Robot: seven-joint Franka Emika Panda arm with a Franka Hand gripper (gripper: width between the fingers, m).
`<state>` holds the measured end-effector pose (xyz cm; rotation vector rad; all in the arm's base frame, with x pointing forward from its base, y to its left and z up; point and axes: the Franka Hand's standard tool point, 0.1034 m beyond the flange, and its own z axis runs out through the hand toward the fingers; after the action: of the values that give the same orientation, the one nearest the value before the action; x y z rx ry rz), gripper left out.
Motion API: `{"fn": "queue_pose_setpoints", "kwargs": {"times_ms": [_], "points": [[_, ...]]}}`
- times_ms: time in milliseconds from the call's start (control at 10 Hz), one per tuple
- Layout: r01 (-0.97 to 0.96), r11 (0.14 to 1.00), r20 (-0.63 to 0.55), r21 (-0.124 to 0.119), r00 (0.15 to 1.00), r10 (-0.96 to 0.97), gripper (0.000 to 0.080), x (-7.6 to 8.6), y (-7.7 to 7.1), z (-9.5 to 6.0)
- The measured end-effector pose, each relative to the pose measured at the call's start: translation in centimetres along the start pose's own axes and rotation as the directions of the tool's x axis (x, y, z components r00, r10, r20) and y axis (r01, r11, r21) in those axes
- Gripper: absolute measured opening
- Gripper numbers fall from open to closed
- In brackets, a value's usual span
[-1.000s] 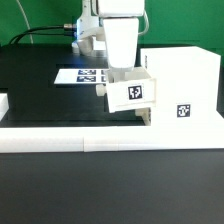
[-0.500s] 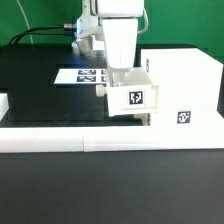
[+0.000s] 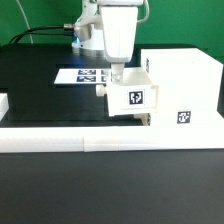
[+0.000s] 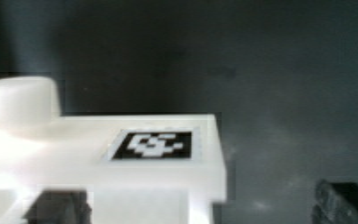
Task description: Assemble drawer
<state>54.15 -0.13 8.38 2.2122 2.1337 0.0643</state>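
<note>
A big white drawer case (image 3: 180, 85) stands on the black table at the exterior view's right. A small white drawer (image 3: 132, 98) with a marker tag on its face sits against the case's side, partly slid in. My gripper (image 3: 117, 73) hangs just above the drawer's top edge, open and holding nothing. In the wrist view the drawer's white face (image 4: 140, 150) with its tag lies below the gripper (image 4: 208, 205). The dark fingers (image 4: 60, 205) stand wide apart, one over the white part. A white round knob (image 4: 16, 100) sticks up beside the tag.
The marker board (image 3: 82, 75) lies flat on the table behind the drawer. A white rail (image 3: 90, 142) runs across the table and a white block (image 3: 3, 104) sits at the exterior view's left. Black table surface (image 3: 45, 100) spreads to the left.
The drawer shifted slightly down and toward the case, then stayed put. My gripper has let it go and risen a little above it.
</note>
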Motion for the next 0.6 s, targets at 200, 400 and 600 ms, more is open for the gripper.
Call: {"fn": "queue_pose_setpoints", "kwargs": {"times_ms": [200, 400, 600], "points": [[0.012, 1.0, 0.019, -0.001, 1.0, -0.011, 0.0649, -1.7, 0.3, -1.6], [0.021, 1.0, 0.026, -0.018, 0.999, -0.021, 0.0648, -3.6, 1.0, -2.7], [0.033, 0.999, 0.015, -0.011, 0.999, -0.033, 0.0648, -3.9, 0.8, -2.4]]}}
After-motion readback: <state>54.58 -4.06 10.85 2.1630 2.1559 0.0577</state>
